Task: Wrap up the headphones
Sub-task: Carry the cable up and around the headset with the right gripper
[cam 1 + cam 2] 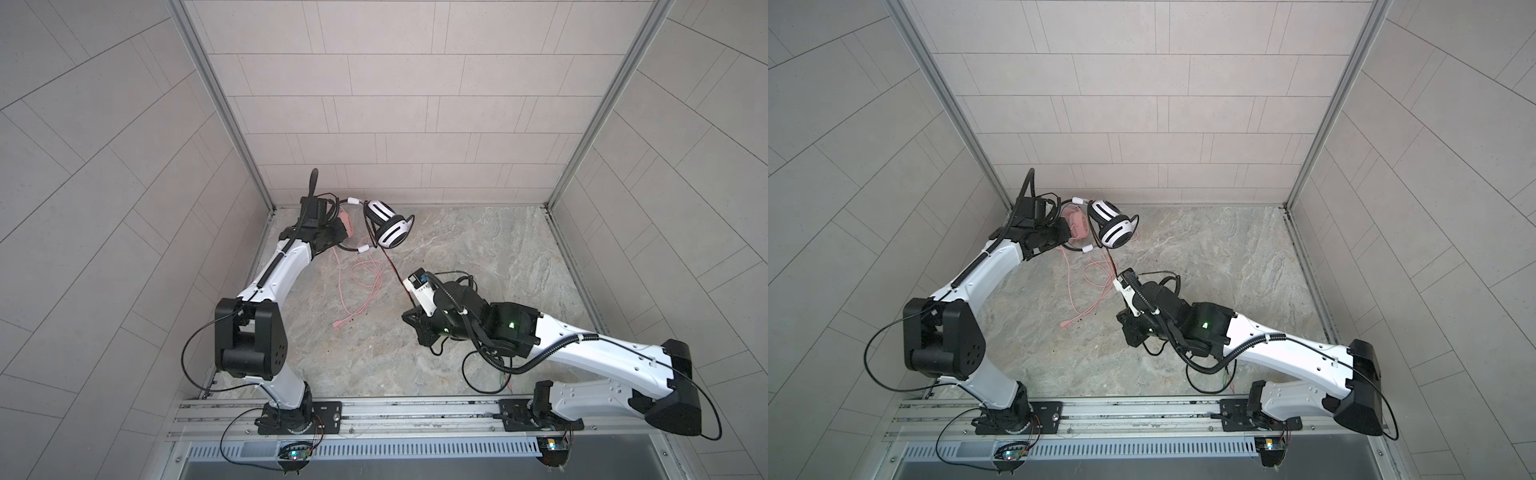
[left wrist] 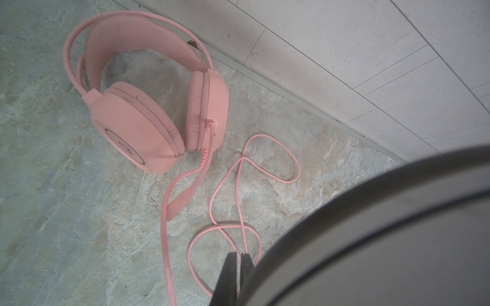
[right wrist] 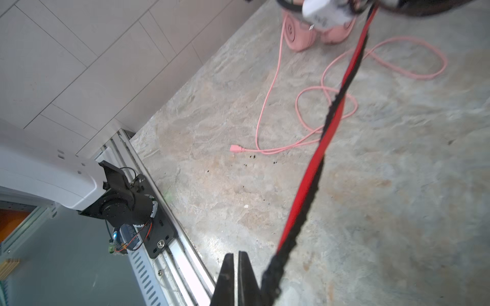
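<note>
Wrist views: left claw [image 2: 236, 258] closed beside grey band [image 2: 384, 225], right claw [image 3: 236, 258] closed beside taut black/red cable [image 3: 316, 161], pink headset [image 2: 148, 116] far left, pink cable [image 2: 165, 251] sprawled.

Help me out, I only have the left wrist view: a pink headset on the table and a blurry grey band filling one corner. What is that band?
Observer: Probably the headband of the white-and-black headset. In both top views that headset looks lifted off the table, hanging from the left end effector.
Operator: Where does its cable go?
Observer: The black-and-red cable runs taut to the right end effector. It passes beside the shut fingers, not between their tips.
Operator: And the far end of the pink cable?
Observer: Its plug lies loose on the table, with neither arm touching it.
</note>
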